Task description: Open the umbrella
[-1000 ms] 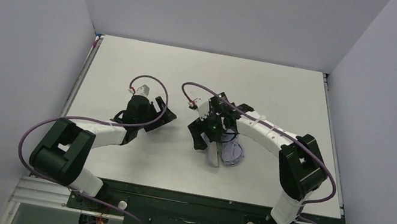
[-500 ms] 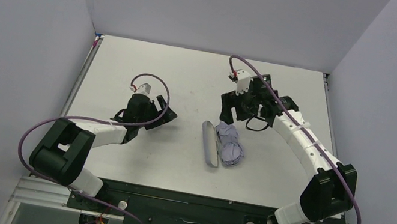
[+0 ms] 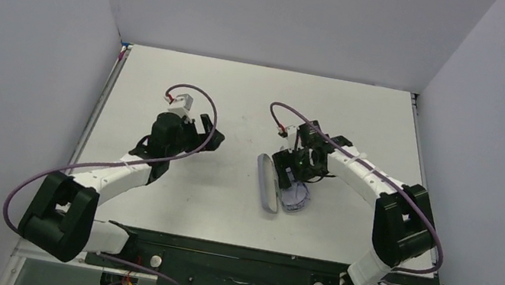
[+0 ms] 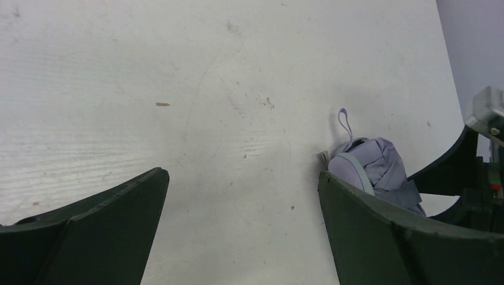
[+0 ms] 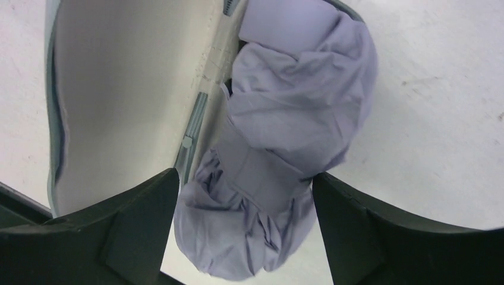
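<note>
back from the far side of the case (image 3: pixel 269 186), my right gripper (image 3: pixel 296 171) has swung in and now hangs directly over it, while my left arm has stretched a little further out; the case lies unzipped and flat on the table (image 3: pixel 189 85), and the umbrella (image 5: pixel 291 119) sits in its right-hand half, still folded, a crumpled lavender bundle with its strap (image 5: pixel 261 178) wrapped around it; my right jaws stand wide and hold nothing, one finger on each side of the bundle's end, and i cannot tell whether they touch the fabric; my left gripper (image 4: pixel 241 178) hovers well to the left of the case, raised over bare table, jaws spread wide and empty; from its wrist camera i see the wrist loop (image 4: pixel 344 122) poking out past the bundle.
</note>
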Tool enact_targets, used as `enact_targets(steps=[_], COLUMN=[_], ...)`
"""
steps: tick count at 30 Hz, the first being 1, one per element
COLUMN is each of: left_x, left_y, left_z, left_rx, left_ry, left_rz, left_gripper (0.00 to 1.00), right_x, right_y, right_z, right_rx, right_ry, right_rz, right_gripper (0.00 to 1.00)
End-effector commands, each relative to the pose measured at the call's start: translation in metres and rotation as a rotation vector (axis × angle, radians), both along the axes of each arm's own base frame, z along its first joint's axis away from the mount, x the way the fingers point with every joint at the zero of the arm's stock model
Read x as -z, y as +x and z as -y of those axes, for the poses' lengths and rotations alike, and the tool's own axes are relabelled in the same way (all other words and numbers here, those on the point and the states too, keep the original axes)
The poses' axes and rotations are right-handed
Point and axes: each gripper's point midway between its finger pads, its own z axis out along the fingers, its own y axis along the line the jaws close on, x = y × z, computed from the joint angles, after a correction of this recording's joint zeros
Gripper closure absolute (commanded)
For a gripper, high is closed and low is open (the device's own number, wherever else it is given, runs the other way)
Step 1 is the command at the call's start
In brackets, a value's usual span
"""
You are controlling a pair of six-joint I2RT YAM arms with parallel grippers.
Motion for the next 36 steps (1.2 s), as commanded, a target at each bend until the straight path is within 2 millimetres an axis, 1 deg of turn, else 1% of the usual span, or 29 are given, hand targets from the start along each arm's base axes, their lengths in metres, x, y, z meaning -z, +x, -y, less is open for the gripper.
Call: enact_targets(steps=[1,2,3,4,5,6,7,8,11,13,14,15,16,17,18,19,20,22,23,24,25,26,27,28,31,33,34,35,36], left_x=[-0.031,-0.036,-0.033,-0.035,-0.033,-0.035,-0.034,-0.035,-0.035,-0.035,-0.037,-0.038,-0.038,-0.038,-0.039,-0.039,-0.037,-0.034,-0.033,-0.033,-0.032,-0.032,-0.032,-0.032,-0.034,-0.04,-0.044,-0.047,-0.052], left_y=[0.005,0.005,0.003,0.002,-0.001,-0.002,-0.003,-0.004,-0.005,-0.002,-0.001,0.001,0.002,0.005,0.007,0.01,0.011,0.015,0.018,0.019,0.022,0.022,0.024,0.024,0.028,0.031,0.033,0.033,0.035], left_z=[-0.019,-0.023,-0.025,-0.028,-0.03,-0.032,-0.034,-0.037,-0.042,-0.045,-0.046,-0.045,-0.046,-0.046,-0.046,-0.044,-0.044,-0.041,-0.039,-0.038,-0.036,-0.034,-0.033,-0.031,-0.031,-0.03,-0.03,-0.029,-0.028], left_rx=[0.01,0.012,0.015,0.02,0.025,0.032,0.036,0.04,0.041,0.046,0.049,0.057,0.058,0.064,0.067,0.077,0.084,0.109,0.118,0.124,0.135,0.145,0.152,0.163,0.177,0.184,0.191,0.194,0.202], left_ry=[0.116,0.135,0.15,0.169,0.184,0.205,0.217,0.235,0.27,0.295,0.302,0.314,0.32,0.331,0.334,0.34,0.345,0.354,0.353,0.352,0.35,0.347,0.349,0.347,0.362,0.37,0.375,0.376,0.383], left_rz=[0.128,0.147,0.138,0.148,0.143,0.156,0.151,0.159,0.168,0.179,0.187,0.194,0.198,0.202,0.207,0.208,0.203,0.188,0.184,0.182,0.178,0.178,0.177,0.178,0.188,0.207,0.22,0.228,0.244], left_gripper=[0.03,0.03,0.03,0.03,0.03,0.03,0.03,0.03,0.03,0.03,0.03,0.03,0.03,0.03,0.03,0.03,0.03,0.03,0.03,0.03,0.03,0.03,0.03,0.03,0.03,0.03,0.03,0.03,0.03], right_x=[0.01,0.02,0.03,0.034,0.043,0.044,0.049,0.05,0.049,0.046,0.046,0.045,0.045,0.046,0.047,0.053,0.052,0.054,0.054,0.053,0.053,0.05,0.048,0.042,0.025,0.008,-0.007,-0.014,-0.031], right_y=[0.015,0.017,0.018,0.022,0.024,0.03,0.034,0.04,0.056,0.062,0.064,0.066,0.068,0.071,0.072,0.075,0.078,0.095,0.095,0.108,0.105,0.114,0.113,0.119,0.131,0.141,0.15,0.153,0.16], right_z=[-0.017,-0.017,-0.014,-0.01,-0.006,0.001,0.009,0.019,0.046,0.066,0.08,0.09,0.108,0.126,0.138,0.158,0.172,0.202,0.221,0.23,0.243,0.245,0.251,0.252,0.246,0.24,0.24,0.237,0.236], right_rx=[0.037,0.05,0.076,0.103,0.133,0.165,0.192,0.225,0.281,0.295,0.297,0.293,0.284,0.302,0.264,0.276,0.236,0.223,0.249,0.24,0.236,0.243,0.253,0.251,0.244,0.257,0.269,0.279,0.29], right_ry=[-0.001,-0.013,-0.035,-0.043,-0.065,-0.074,-0.099,-0.109,-0.167,-0.196,-0.218,-0.243,-0.273,-0.288,-0.309,-0.343,-0.379,-0.421,-0.429,-0.435,-0.427,-0.403,-0.401,-0.397,-0.347,-0.305,-0.295,-0.27,-0.255], right_rz=[0.049,0.035,0.011,0.005,-0.017,-0.017,-0.021,-0.017,0.009,0.014,0.007,0.012,0.005,-0.011,-0.016,-0.055,-0.06,-0.093,-0.121,-0.111,-0.142,-0.138,-0.154,-0.138,-0.088,-0.042,-0.001,0.015,0.06], right_gripper=[0.23,0.25,0.26,0.3,0.38,0.42,0.51,0.55,0.77,0.87,0.9,0.98,1.0,1.0,1.0,1.0,1.0,1.0,1.0,1.0,1.0,1.0,1.0,1.0,1.0,1.0,1.0,1.0,1.0])
